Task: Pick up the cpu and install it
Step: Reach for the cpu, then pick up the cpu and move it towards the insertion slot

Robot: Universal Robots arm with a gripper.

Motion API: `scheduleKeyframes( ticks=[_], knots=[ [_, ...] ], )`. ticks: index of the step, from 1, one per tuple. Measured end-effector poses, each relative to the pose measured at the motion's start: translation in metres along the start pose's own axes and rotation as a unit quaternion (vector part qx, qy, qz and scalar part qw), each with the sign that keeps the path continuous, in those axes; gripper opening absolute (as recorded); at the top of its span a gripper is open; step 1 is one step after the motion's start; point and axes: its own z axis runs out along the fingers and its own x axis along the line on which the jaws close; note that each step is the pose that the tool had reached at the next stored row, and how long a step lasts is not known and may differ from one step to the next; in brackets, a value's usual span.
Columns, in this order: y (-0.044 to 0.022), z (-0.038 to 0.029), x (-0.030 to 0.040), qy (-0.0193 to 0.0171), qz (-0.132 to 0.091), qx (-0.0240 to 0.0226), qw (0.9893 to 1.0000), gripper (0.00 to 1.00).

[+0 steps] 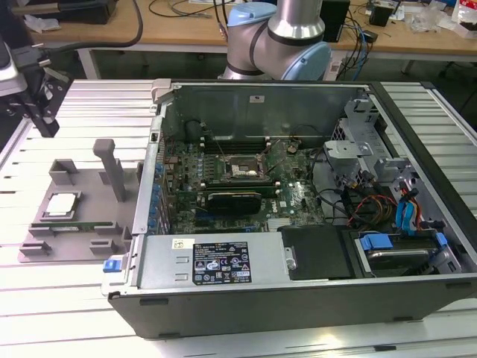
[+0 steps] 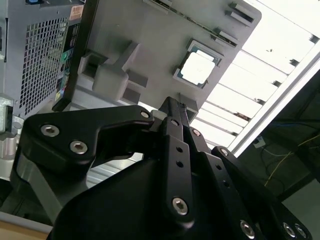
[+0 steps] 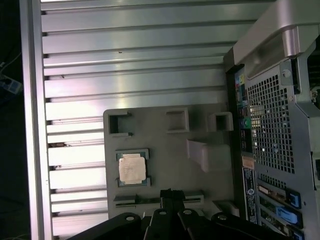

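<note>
The cpu (image 1: 62, 203) is a small square chip with a pale silver top. It lies flat in a recess of the grey fixture plate (image 1: 89, 190), at the exterior view's left beside the open computer case (image 1: 298, 201). Both wrist views show the cpu (image 2: 199, 66) (image 3: 132, 168) lying free, with nothing touching it. My black gripper (image 1: 49, 128) hangs above the slatted table, behind the fixture and apart from the chip. Its fingers (image 2: 172, 107) (image 3: 171, 196) are pressed together, shut on nothing. The dark socket (image 1: 242, 171) sits on the motherboard inside the case.
A tall grey post (image 1: 112, 170) and several raised blocks stand on the fixture plate, and a thin green memory stick (image 1: 71, 225) lies along its near edge. Cables, drive cages and a black card (image 1: 235, 200) crowd the case. The arm's base (image 1: 279, 37) stands behind the case.
</note>
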Motion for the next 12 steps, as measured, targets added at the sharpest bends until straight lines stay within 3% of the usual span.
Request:
scheduleKeyframes(
  ticks=[12],
  knots=[
    [0.0000,0.0010,0.0001,0.0001,0.000,0.0000,1.0000,0.11]
  ],
)
